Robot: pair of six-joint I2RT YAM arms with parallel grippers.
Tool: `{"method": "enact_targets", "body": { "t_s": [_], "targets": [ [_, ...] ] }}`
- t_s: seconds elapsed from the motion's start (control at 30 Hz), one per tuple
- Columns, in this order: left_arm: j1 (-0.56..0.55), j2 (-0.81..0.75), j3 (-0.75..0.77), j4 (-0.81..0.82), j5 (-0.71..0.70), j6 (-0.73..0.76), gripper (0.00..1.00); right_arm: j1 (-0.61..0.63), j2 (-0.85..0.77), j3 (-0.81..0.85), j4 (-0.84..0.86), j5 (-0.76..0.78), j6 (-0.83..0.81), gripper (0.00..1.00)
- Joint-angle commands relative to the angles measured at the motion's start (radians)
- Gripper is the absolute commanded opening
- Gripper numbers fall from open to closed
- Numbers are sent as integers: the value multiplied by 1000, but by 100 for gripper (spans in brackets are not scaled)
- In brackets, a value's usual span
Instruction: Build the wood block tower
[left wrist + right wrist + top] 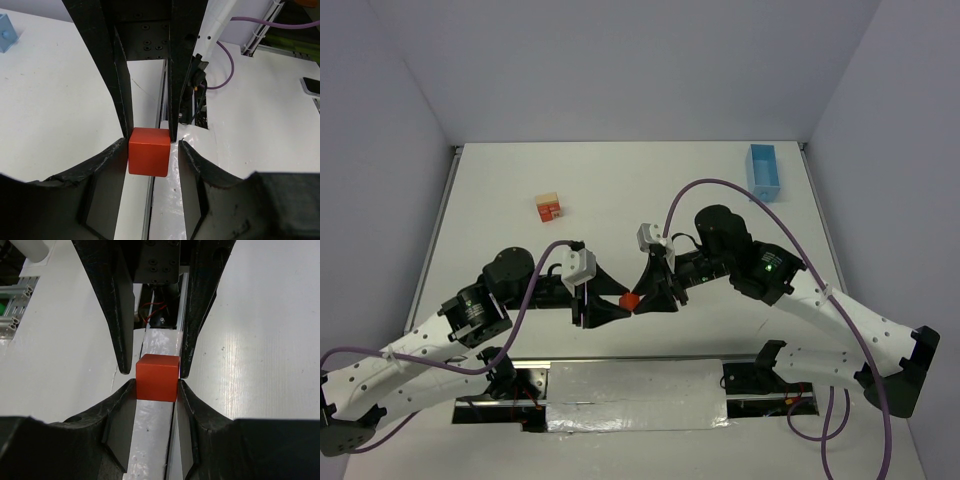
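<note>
Top external: white table (650, 190), grey walls (620, 60), red cube (630, 299) near front.

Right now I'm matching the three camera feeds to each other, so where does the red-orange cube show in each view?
Top external: red-orange cube at low centre, between left gripper and right gripper.
Left wrist: near centre, a little below the middle.
Right wrist: centre, also slightly below the middle.
Shared landmark: the right gripper's black fingers, clamped on the cube's sides.

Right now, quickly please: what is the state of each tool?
Left tool: open, placed around the red cube, not gripping it yet.
Right tool: closed, holding the red cube.
</note>
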Motion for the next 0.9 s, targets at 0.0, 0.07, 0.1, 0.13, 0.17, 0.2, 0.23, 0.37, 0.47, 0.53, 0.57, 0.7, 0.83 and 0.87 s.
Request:
{"method": "enact_targets", "body": {
  "t_s": [0.0,0.07,0.1,0.13,0.17,0.2,0.23,0.37,0.47,0.53,0.57,0.7,0.83,0.87],
  "targets": [
    [-4,-4,44,26,-3,20,56,-3,-4,32,30,-15,-8,0],
    [-4,-7,46,25,-10,20,56,-4,0,32,28,-12,-10,0],
    [-6,-8,47,23,-18,20,56,-3,2,32,27,-6,-10,0],
    [-4,-11,47,22,-19,20,56,-4,3,32,25,-6,-11,0],
    [-4,-16,47,22,-21,20,56,-3,5,32,25,-6,-13,0],
    [-4,-17,47,20,-32,19,56,-3,5,32,25,-1,-13,0],
    [-4,-20,49,20,-38,19,56,-3,6,32,23,-1,-13,0],
    [-6,-31,46,20,-42,19,56,-4,10,33,19,-3,-14,0],
    [-4,-28,46,19,-49,17,55,-4,8,32,22,-1,-14,0],
    [-4,-27,46,22,-41,17,54,-4,6,32,22,-3,-14,0],
    [-6,-25,44,25,-42,16,53,-4,3,30,22,-4,-13,0],
    [-4,-14,44,28,-32,16,51,-1,5,30,28,-6,-11,0],
    [-4,1,46,22,-26,16,38,-4,3,32,31,-4,-8,0],
    [-6,4,47,22,-26,16,34,-3,3,33,31,-4,-10,0]
  ]
}}
